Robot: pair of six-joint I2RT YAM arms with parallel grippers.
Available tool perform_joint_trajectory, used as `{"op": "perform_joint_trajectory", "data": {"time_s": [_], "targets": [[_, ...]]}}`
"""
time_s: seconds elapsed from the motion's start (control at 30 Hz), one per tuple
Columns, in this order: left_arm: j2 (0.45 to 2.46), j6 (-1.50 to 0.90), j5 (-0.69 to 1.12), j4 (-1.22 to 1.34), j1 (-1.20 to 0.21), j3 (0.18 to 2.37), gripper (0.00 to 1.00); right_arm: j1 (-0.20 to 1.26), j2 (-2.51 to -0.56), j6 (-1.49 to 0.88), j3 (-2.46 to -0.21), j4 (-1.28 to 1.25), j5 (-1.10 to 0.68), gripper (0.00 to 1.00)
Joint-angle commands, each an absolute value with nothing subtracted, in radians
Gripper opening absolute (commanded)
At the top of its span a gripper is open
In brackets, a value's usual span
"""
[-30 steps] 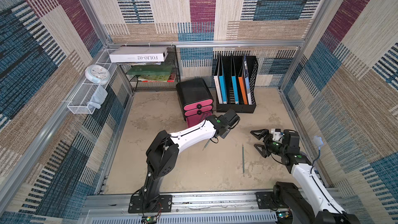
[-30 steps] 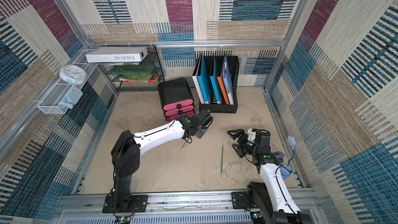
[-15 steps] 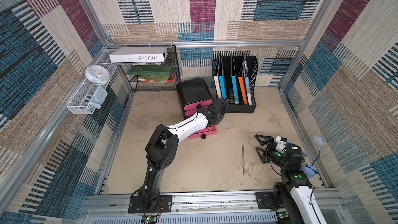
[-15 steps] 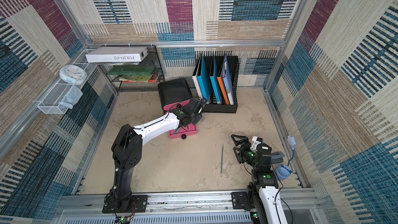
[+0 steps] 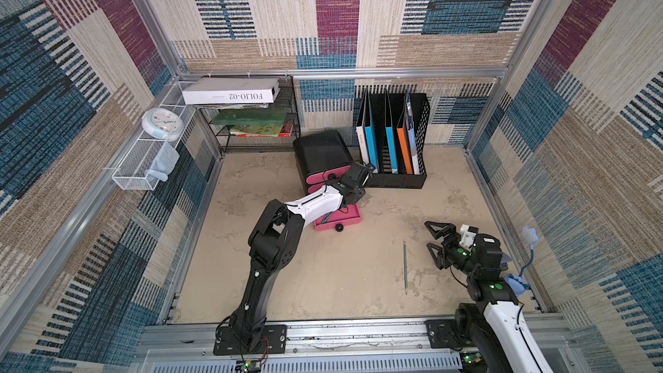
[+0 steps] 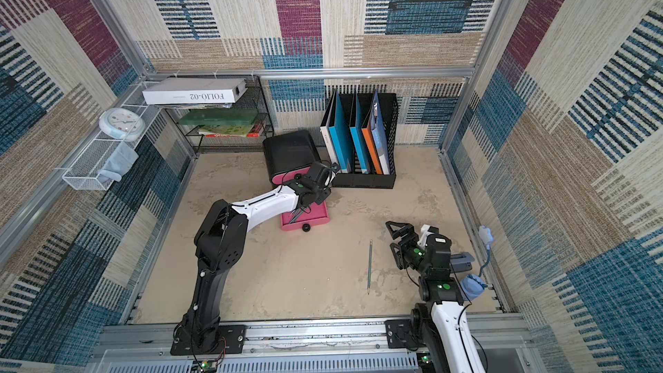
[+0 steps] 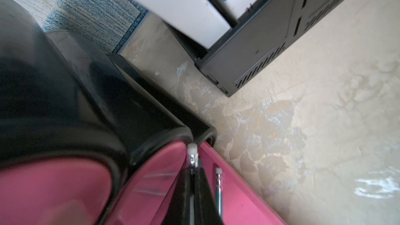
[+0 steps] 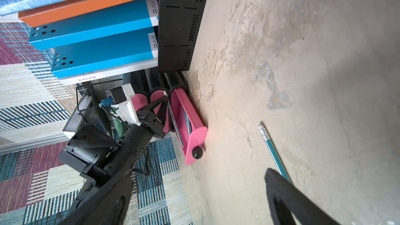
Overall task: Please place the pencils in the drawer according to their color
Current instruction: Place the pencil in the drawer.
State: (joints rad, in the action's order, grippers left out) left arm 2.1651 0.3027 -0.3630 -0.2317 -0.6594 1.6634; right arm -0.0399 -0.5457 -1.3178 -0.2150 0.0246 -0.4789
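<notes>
Pencils [image 8: 173,119] lie in the bottom drawer [image 5: 344,218], which is pulled out of the drawer chest [image 5: 321,152] and sits on the desk [image 5: 323,281] just in front of it. One teal pencil [image 5: 405,267] lies flat on the bare tan desk, well away from the chest. Your left end effector [image 7: 193,170] is pinching one more pencil [image 7: 192,153] right at the chest's front corner. Your right end effector [image 5: 430,236] is spread wide and holds nothing, far out from the chest. Patchy blue, purple and tan walls [image 5: 358,12] stand all around. Since a second ago, your left end effector has moved in closer to the chest. The teal pencil has not moved.
</notes>
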Motion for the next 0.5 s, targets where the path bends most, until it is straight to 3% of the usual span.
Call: {"op": "perform_joint_trajectory", "data": {"time_s": [0.0, 0.17, 0.33, 0.47], "targets": [[2.164, 0.297, -0.366, -0.204, -0.655, 1.63, 0.0, -0.04, -0.543, -1.31, -0.213, -0.008, -0.463, 0.99], [2.129, 0.27, -0.375, -0.188, -0.653, 1.552, 0.0, -0.039, -0.546, -1.315, -0.216, -0.014, -0.462, 0.99], [2.114, 0.245, -0.371, -0.223, -0.654, 1.542, 0.29, -0.039, -0.568, -1.304, -0.239, -0.01, -0.465, 0.99], [2.106, 0.22, -0.352, -0.274, -0.655, 1.574, 0.37, -0.039, -0.595, -1.283, -0.272, 0.008, -0.472, 0.99]]}}
